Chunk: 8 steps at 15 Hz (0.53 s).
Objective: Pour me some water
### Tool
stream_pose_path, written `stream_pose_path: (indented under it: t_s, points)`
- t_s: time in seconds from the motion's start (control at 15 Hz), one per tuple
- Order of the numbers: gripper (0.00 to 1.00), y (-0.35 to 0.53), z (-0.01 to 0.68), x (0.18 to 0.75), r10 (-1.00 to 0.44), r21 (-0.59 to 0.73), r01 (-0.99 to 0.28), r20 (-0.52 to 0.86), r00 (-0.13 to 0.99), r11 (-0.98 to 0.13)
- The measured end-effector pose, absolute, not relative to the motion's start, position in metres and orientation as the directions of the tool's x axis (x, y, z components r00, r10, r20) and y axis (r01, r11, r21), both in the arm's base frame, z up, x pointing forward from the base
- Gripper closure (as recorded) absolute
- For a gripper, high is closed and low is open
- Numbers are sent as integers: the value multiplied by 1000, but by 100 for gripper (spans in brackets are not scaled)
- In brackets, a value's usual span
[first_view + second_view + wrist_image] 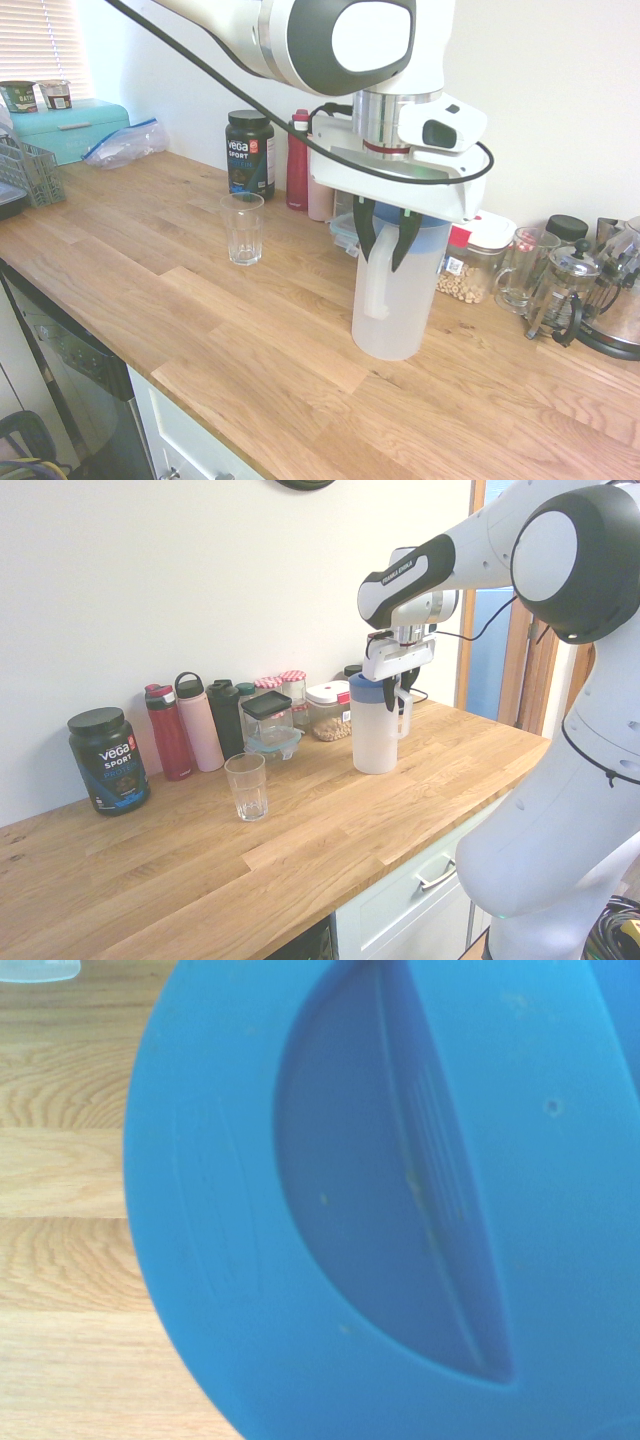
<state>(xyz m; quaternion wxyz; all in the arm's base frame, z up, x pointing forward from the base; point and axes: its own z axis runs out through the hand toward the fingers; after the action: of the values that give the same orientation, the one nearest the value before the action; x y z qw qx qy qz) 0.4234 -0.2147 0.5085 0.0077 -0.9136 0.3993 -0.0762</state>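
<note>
A wooden worktop (200, 330) runs the length of a white wall and carries every item in the scene. The white Franka arm (560, 560) reaches over it, its gripper (386, 243) pointing straight down over the top of the jug (392, 300). This tall frosted plastic jug stands upright on the worktop, nearer the front edge than the row of containers along the wall; its blue lid (400, 1200) fills most of the wrist view, and its white handle (370, 285) faces the front edge. The water inside cannot be made out through the frosted wall. The two dark fingers (365, 232) hang down on either side of the handle's upper part, close to it; the views do not settle whether the jaws have closed on the handle or stand slightly apart from it.

Along the wall stand a black Vega Sport tub (108, 760), a red bottle (168, 733), a pink bottle (198, 726), a dark bottle (226, 718), and lidded storage jars (328, 710). A clear ribbed drinking glass (246, 787) stands empty and upright, well apart from the jug, in front of the bottles. A French press (567, 290) and a glass mug (520, 270) sit beyond the jug in the first exterior view.
</note>
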Motion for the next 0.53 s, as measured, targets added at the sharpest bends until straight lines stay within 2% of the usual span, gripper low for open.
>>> stream_pose_path:
  t_s: [0.53]
  points:
    - [100, -209, 511, 427, -723, -74, -721, 140, 676, -689]
